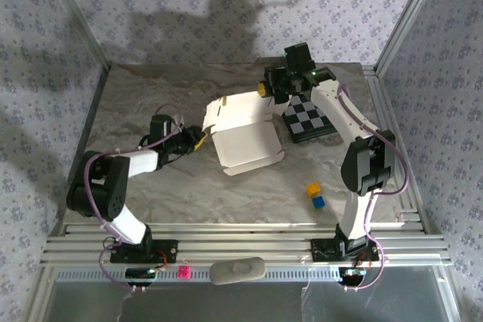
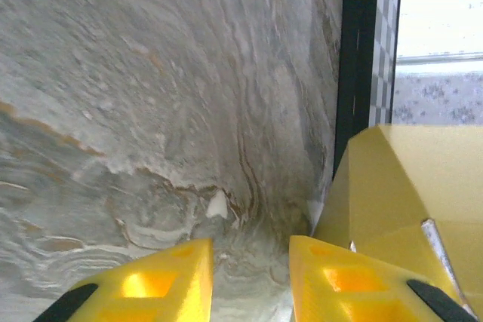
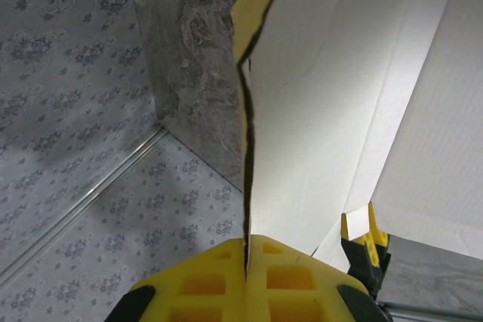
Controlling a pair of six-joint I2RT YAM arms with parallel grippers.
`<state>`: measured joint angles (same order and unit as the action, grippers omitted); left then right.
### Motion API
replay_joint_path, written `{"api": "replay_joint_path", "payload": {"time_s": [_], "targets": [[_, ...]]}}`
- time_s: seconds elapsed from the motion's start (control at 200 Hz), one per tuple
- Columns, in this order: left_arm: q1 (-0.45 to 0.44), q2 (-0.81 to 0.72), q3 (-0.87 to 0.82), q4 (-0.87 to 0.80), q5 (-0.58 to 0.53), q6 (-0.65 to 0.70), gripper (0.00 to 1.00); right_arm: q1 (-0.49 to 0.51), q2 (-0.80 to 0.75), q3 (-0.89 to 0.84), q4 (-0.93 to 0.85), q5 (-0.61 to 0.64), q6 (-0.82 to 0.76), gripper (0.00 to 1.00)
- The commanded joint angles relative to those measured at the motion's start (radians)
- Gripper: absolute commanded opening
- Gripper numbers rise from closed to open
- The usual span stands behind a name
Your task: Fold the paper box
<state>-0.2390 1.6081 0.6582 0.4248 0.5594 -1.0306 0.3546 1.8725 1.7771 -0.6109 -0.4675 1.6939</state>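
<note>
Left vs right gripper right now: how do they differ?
1. The left gripper is open, with bare table between its fingers. The right gripper is shut on a flap of the box.
2. The left gripper sits beside the box's left side. The right gripper is at its far side, next to the chequered board.

Shared: both have yellow fingers and both are at the box.

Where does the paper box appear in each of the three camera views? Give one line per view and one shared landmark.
Top external: paper box mid-table, whitish inside up.
Left wrist: its yellow outside at lower right.
Right wrist: whitish inside across the right, edge pinched by the right gripper.
Shared landmark: the marble table.
</note>
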Motion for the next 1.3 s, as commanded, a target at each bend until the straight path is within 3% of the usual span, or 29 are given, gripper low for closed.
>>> {"api": "replay_joint_path", "payload": {"time_s": [0.0, 0.145, 0.3, 0.785, 0.895, 0.984, 1.294], "targets": [[-0.027, 0.0, 0.041, 0.074, 0.039, -0.01, 0.31, -0.011, 0.011, 0.014, 0.029, -0.02, 0.027, 0.0], [-0.032, -0.044, 0.008, 0.132, -0.008, -0.056, 0.33, -0.015, 0.014, 0.01, 0.038, -0.026, 0.033, 0.0], [-0.04, -0.083, -0.013, 0.154, -0.031, -0.069, 0.42, -0.022, 0.01, -0.009, 0.062, -0.032, 0.051, 0.0], [-0.109, -0.065, -0.014, 0.199, -0.091, -0.077, 0.55, -0.053, -0.021, -0.096, 0.167, -0.05, 0.201, 0.0], [-0.144, -0.09, 0.036, 0.04, -0.115, 0.019, 0.56, -0.066, -0.024, -0.102, 0.178, -0.048, 0.207, 0.0], [-0.16, -0.177, 0.049, -0.12, -0.221, 0.107, 0.55, -0.079, -0.029, -0.096, 0.164, -0.043, 0.184, 0.0], [-0.1, -0.531, 0.047, -0.568, -0.339, 0.298, 0.55, -0.089, -0.02, -0.062, 0.103, -0.039, 0.0, 0.0]]}}
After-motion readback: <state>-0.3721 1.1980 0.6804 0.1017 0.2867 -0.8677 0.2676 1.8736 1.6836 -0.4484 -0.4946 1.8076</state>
